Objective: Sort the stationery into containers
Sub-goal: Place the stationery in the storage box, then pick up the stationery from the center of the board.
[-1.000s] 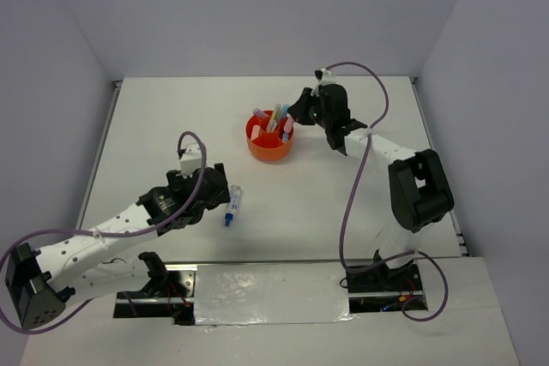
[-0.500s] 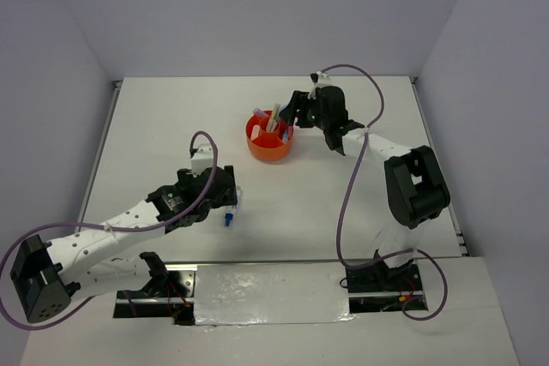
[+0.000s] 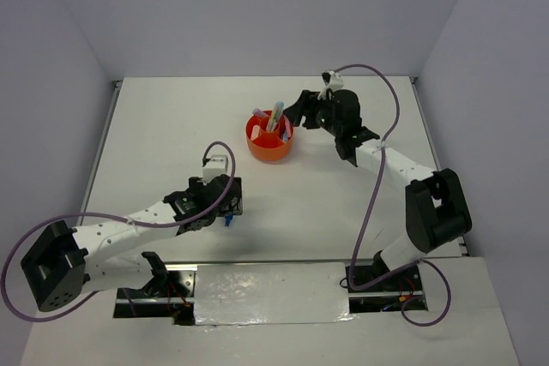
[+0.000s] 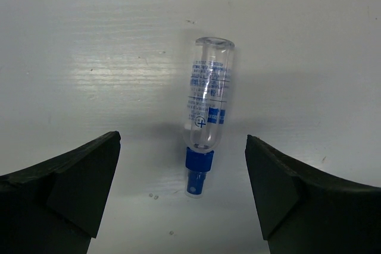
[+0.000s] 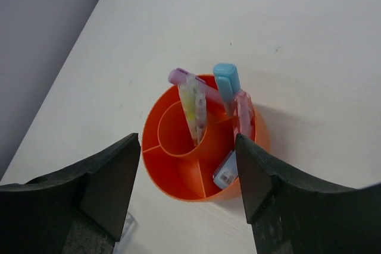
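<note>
Stationery tube [image 4: 207,120], clear with a blue cap, is shown lying on the table [image 4: 89,40] between the wide-spread, empty left gripper [image 4: 181,142]. Highlighters [image 5: 226,84] are seen standing in the orange organizer [image 5: 178,178], beneath the parted, empty right gripper [image 5: 187,141]. Only the tube is judged outstanding.

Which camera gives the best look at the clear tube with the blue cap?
Left wrist: the tube lies whole between the open left fingers. Top external shows only its blue tip by them. Right wrist misses it.
</note>
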